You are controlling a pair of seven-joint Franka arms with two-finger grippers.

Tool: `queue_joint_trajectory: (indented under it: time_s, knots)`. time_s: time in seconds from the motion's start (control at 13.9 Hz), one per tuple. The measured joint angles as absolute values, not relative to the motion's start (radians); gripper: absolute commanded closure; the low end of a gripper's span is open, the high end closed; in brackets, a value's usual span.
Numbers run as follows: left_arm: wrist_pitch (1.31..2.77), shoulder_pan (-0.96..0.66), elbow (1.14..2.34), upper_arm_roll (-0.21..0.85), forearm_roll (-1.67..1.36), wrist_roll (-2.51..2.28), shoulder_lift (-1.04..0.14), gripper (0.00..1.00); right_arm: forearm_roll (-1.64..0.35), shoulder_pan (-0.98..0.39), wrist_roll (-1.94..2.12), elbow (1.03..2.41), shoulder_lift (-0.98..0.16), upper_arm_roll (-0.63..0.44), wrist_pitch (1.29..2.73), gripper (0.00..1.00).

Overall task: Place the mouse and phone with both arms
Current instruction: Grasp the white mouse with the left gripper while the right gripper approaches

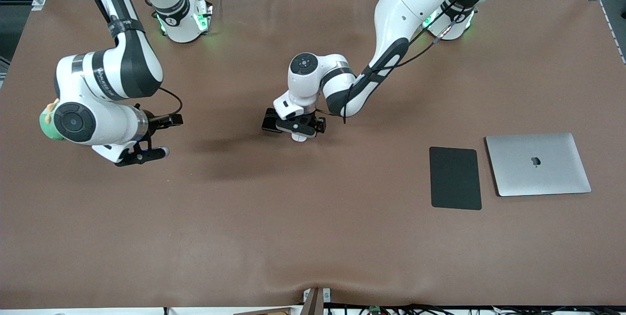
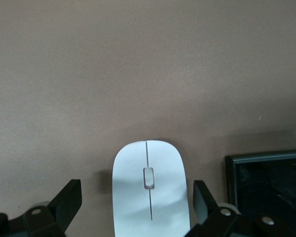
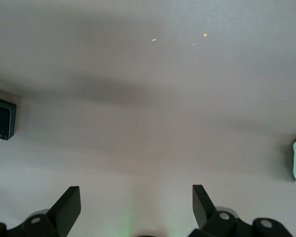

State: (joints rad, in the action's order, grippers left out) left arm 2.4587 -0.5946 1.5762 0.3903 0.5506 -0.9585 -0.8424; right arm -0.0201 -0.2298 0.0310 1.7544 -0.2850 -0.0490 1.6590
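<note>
The brown tabletop (image 1: 313,236) carries everything. The laptop (image 1: 538,164), silver and closed, lies toward the left arm's end of the tabletop and serves as the landmark here. The left arm (image 1: 391,36) reaches from its base toward the middle of the tabletop, well apart from the laptop. The right arm (image 1: 107,75) is bent over the tabletop's other end, farthest from the laptop, moving toward the middle. The black pad (image 1: 455,178) lies flat just beside the laptop, on its side toward the right arm's end.

The left gripper (image 1: 299,131) is low over the mouse (image 2: 149,190), well apart from the laptop toward the right arm's end; its jaws stand spread wide, one finger on each side of the mouse, neither touching it. The right gripper (image 1: 146,151) hovers above bare tabletop, its jaws parted and holding nothing. The mouse rests on the tabletop with its centre line running between the fingers (image 2: 66,200). The phone (image 2: 269,185), black and glossy, lies just beside the mouse, apart from it. A green soft toy (image 1: 48,122) shows by the right arm's wrist.
</note>
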Motion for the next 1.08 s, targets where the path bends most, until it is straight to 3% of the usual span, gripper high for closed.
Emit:
queue_joint_trajectory:
  time_s: [0.36, 0.43, 0.5, 0.58, 0.65, 1.08]
  knots:
    - [2.459, -0.595, 1.576, 0.390, 0.551, -0.962, -0.842, 0.00, -0.020, -0.237, 0.026, 1.771, -0.285, -0.049, 1.660, 0.00]
    - [2.459, -0.595, 1.576, 0.390, 0.551, -0.963, -0.842, 0.12, -0.020, -0.239, 0.025, 1.778, -0.285, -0.049, 1.665, 0.00]
    - [2.459, -0.595, 1.576, 0.390, 0.551, -0.963, -0.842, 0.56, -0.020, -0.241, 0.024, 1.786, -0.285, -0.049, 1.674, 0.00]
    - [2.459, -0.595, 1.576, 0.390, 0.551, -0.965, -0.843, 0.89, -0.020, -0.245, 0.024, 1.795, -0.285, -0.049, 1.680, 0.00]
    - [2.458, -0.595, 1.577, 0.390, 0.551, -0.968, -0.843, 1.00, -0.020, -0.250, 0.023, 1.802, -0.285, -0.049, 1.684, 0.00]
    - [2.436, -0.595, 1.573, 0.390, 0.551, -0.990, -0.842, 1.00, -0.021, -0.279, -0.017, 1.842, -0.285, -0.048, 1.744, 0.00]
